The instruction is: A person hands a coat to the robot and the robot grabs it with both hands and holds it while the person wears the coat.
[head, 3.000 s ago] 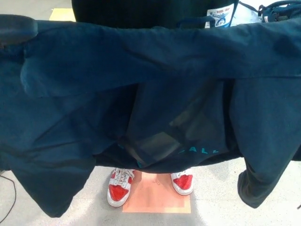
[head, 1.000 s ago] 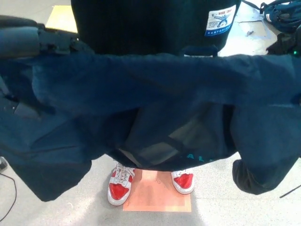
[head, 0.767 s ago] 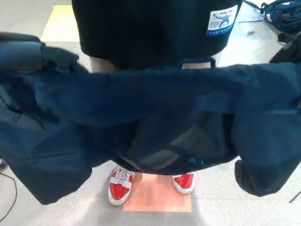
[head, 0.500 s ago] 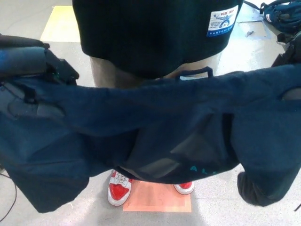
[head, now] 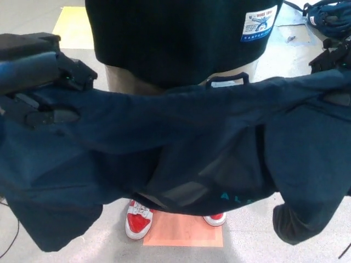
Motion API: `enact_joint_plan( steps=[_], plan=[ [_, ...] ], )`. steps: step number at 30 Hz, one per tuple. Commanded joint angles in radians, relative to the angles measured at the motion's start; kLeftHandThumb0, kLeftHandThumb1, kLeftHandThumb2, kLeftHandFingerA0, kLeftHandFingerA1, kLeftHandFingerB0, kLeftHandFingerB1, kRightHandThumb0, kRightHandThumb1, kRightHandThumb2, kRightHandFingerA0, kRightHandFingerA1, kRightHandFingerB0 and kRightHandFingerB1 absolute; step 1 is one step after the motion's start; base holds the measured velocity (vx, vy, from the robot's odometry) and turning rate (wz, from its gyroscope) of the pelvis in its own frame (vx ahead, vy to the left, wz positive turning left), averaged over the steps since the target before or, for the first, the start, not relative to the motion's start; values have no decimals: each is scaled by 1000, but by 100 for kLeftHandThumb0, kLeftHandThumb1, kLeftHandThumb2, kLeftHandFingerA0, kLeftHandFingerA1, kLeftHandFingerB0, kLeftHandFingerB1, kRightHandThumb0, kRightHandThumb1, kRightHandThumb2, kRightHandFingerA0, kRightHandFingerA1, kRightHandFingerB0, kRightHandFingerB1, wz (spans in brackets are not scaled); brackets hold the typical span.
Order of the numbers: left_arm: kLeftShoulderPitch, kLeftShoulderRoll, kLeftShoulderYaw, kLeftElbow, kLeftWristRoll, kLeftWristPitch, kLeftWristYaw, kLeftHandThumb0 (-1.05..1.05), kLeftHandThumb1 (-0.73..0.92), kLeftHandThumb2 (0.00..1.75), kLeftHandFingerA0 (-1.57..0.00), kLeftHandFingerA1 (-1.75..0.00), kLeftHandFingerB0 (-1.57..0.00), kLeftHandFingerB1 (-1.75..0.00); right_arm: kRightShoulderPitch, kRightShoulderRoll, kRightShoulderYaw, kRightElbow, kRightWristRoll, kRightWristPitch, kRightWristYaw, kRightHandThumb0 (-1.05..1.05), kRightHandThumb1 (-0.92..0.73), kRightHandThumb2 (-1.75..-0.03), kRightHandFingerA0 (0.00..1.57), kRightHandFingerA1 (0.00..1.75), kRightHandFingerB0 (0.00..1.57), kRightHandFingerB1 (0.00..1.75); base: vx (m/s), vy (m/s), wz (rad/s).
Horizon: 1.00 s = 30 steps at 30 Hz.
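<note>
While both hands (head: 46, 93) (head: 332, 60) grip it, the navy coat (head: 181, 148) hangs spread wide.

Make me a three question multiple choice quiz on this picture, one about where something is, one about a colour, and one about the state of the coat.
1. Where is the hanging loop?
A. at the coat's top edge, near the middle
B. on the floor
C. on a shoe

2. What colour are the person's shoes?
A. all black
B. red and white
C. green

3. How is the coat?
A. folded on the floor
B. spread wide, held up at both ends
C. rolled into a ball

Answers: 1 A, the loop stands up from the collar edge. 2 B, red toes with white laces. 3 B, it stretches between the left hand and right hand.
</note>
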State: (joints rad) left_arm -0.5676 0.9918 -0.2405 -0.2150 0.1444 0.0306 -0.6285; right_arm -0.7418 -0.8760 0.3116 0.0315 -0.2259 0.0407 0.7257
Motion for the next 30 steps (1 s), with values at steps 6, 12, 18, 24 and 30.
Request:
enact_joint_plan(
  steps=[6,12,18,24,30],
  plan=[
    [119,-167,72,220,459,-273,826,-31,77,64,-89,-163,-74,-147,112,151,-242,141,-152,-284,-671,-36,-89,-66,105,96,96,70,0,0,0],
    [6,-209,56,358,480,-257,949,-37,82,67,-83,-175,-72,-155,17,190,-275,173,-150,-218,-724,-36,-90,-67,88,175,73,165,0,0,0],
    [-81,-203,28,445,551,-216,1050,-34,78,67,-87,-170,-87,-90,-44,208,-279,218,-175,-232,-787,-35,-87,-71,90,173,81,153,0,0,0],
    [-237,-199,36,548,569,-206,1136,-32,77,65,-82,-170,-71,-154,-155,188,-288,284,-180,-230,-803,-36,-87,-71,89,174,84,152,0,0,0],
    [-429,-183,30,641,582,-198,1172,-36,84,69,-82,-172,-74,-154,-333,161,-305,364,-158,-224,-800,-44,-92,-74,89,175,73,161,0,0,0]
  ],
)
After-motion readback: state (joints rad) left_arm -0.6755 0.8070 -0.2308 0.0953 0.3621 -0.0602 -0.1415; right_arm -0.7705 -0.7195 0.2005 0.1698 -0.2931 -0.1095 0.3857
